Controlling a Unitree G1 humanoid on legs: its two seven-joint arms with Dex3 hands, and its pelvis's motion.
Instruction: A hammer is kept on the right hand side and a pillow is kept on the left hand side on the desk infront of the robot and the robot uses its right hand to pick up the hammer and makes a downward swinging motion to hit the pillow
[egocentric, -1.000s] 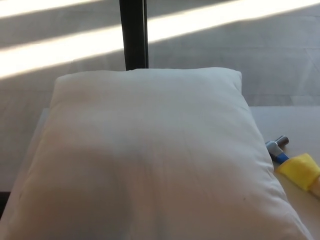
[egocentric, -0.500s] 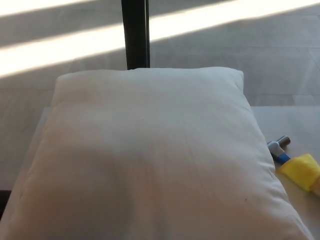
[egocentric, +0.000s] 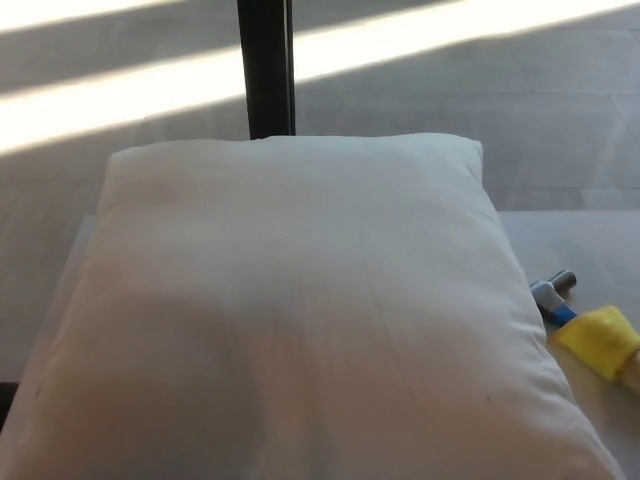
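Note:
A large white pillow (egocentric: 290, 310) fills most of the head view, lying flat on the pale desk (egocentric: 590, 250). The hammer (egocentric: 585, 320) lies on the desk just right of the pillow's right edge: a small metal head with a blue collar points up-left, and a yellow grip runs off toward the lower right edge of the picture. Part of the hammer is cut off by the frame. Neither of my hands shows in this view.
A dark vertical post (egocentric: 266, 68) stands behind the pillow's far edge. Beyond the desk lies a grey floor (egocentric: 480, 110) crossed by bright bands of sunlight. A strip of bare desk shows to the right of the pillow.
The whole picture has shifted a few pixels sideways and back, so the camera moved slightly. Pillow and hammer lie where they were.

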